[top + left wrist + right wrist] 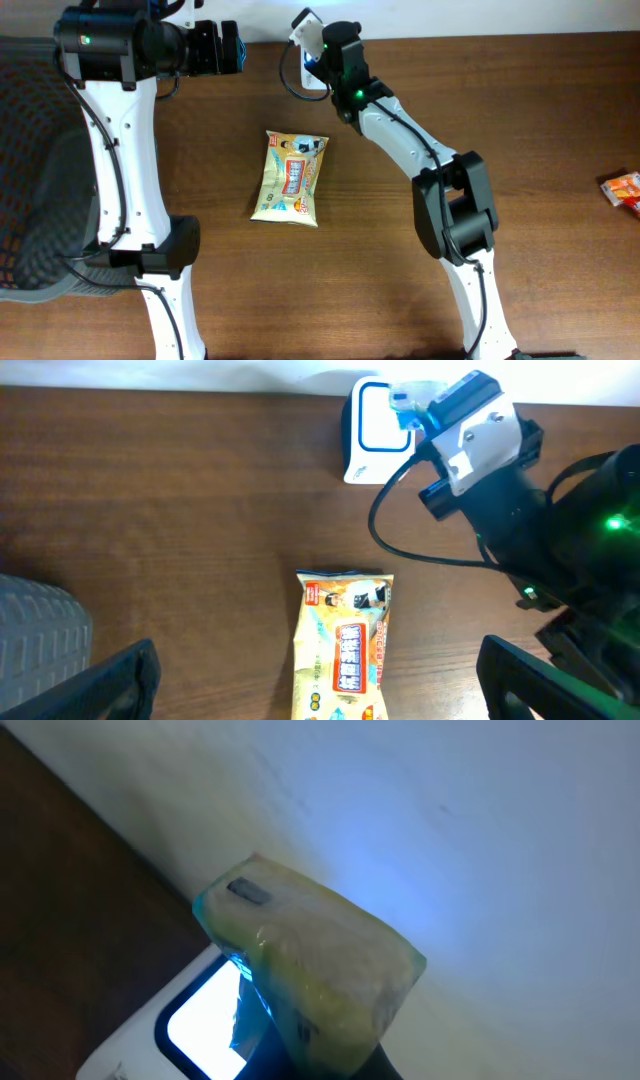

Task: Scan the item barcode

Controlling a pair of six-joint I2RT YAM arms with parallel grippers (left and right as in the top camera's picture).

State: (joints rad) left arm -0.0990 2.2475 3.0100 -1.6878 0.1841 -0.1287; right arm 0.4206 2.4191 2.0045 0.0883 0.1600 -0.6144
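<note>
Snack packet (290, 178) lying flat on table (540, 120), between arms, nothing touching it. Left gripper (228, 47) hovering, fingers gaping wide. Right gripper (313, 62) hanging over scanner (372, 435) at far edge, fingers pinched together, gripping a small packet; wrist view blurred.
</note>
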